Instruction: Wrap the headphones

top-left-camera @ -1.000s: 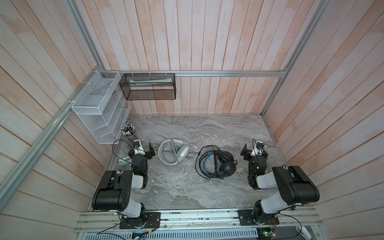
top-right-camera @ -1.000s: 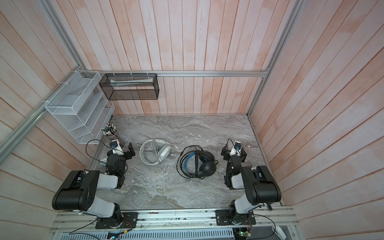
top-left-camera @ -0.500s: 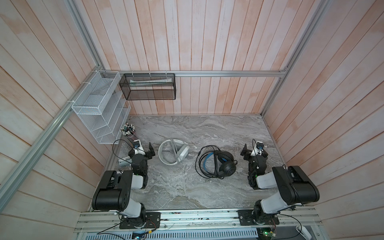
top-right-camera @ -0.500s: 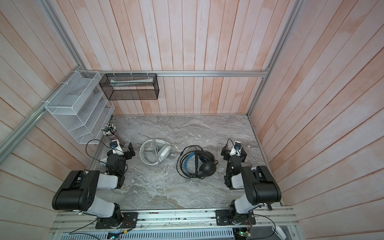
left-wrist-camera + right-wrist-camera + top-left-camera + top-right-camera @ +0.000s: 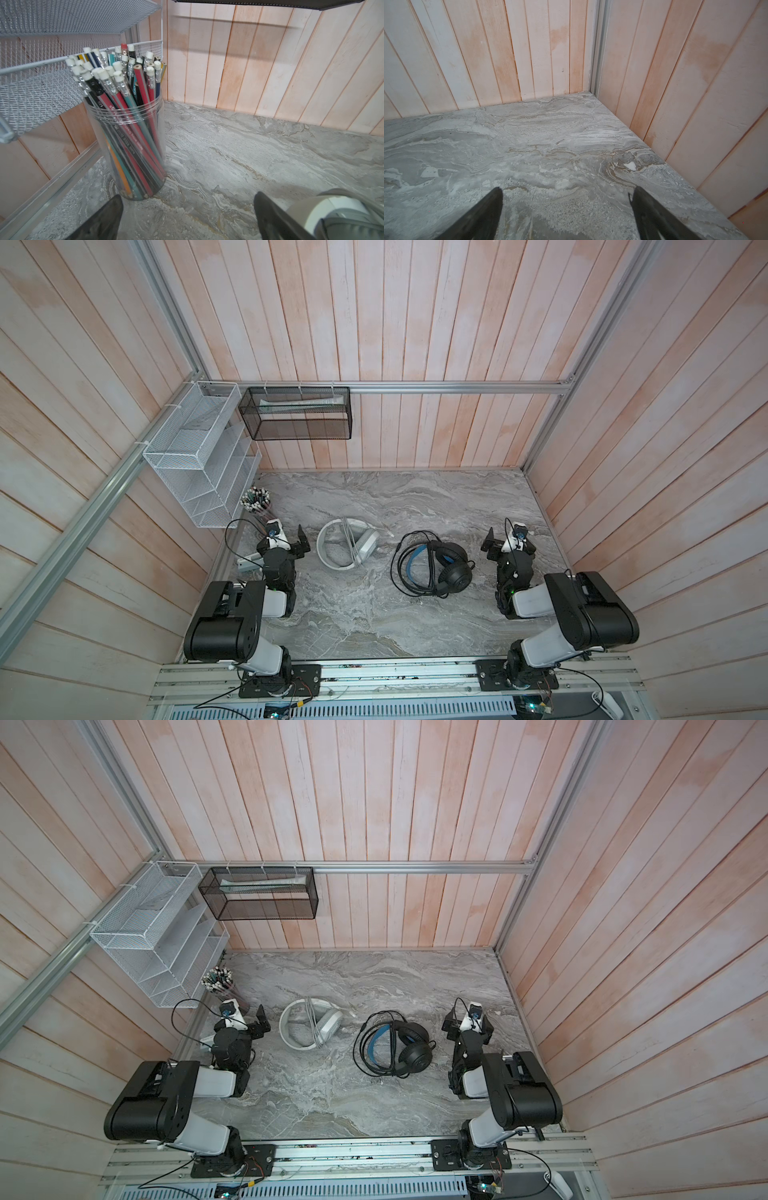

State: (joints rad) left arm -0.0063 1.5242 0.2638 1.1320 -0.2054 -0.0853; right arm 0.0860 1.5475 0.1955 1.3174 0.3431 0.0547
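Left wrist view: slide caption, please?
Open left gripper faces a clear jar of pencils on the marble table; white headphones alongside.

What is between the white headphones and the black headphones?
Only bare grey tabletop lies between the white headphones and the black headphones, shown in both top views.

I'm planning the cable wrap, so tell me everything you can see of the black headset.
The black headset lies on the grey marble-look tabletop, right of the white headset and apart from it. It has two padded over-ear cups, a headband lined in blue, and a black cable lying in loose loops around and across it. Only the tabletop touches it; it looks like matte plastic.
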